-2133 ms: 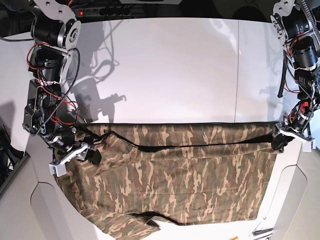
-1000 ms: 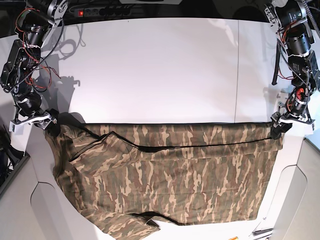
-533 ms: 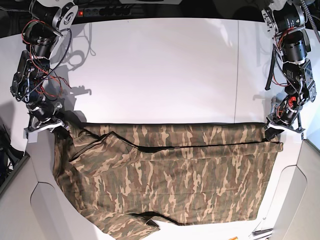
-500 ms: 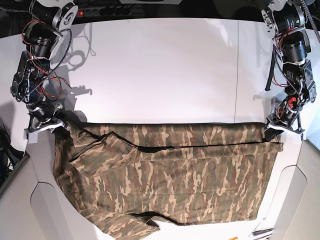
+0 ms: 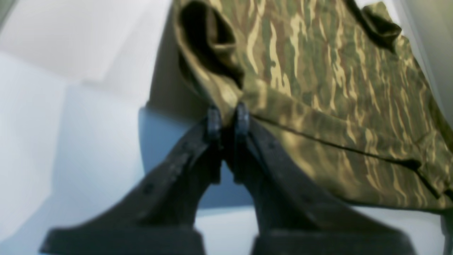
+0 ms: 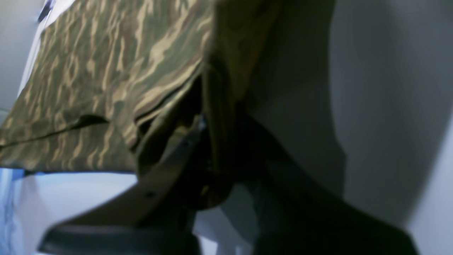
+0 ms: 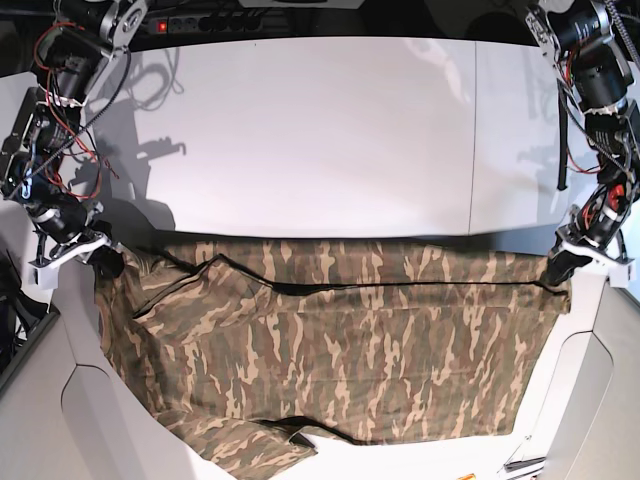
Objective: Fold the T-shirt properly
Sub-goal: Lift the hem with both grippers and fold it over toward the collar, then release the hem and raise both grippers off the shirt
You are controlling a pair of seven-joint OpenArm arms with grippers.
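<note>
The T-shirt (image 7: 340,340) is held stretched across the near half of the desk (image 7: 320,140). One far corner is clamped by the left hand (image 5: 225,118), the other by the right hand (image 6: 216,141). A fold is judged under way; both corners should next be carried together.

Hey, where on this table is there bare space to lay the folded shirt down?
The white tabletop is bare across its whole far half, bordered by the camouflage-print cloth T-shirt's stretched upper edge and the arms at either side. The near half is crowded: the shirt covers it. The left gripper and right gripper pinch the shirt's two far corners.
</note>
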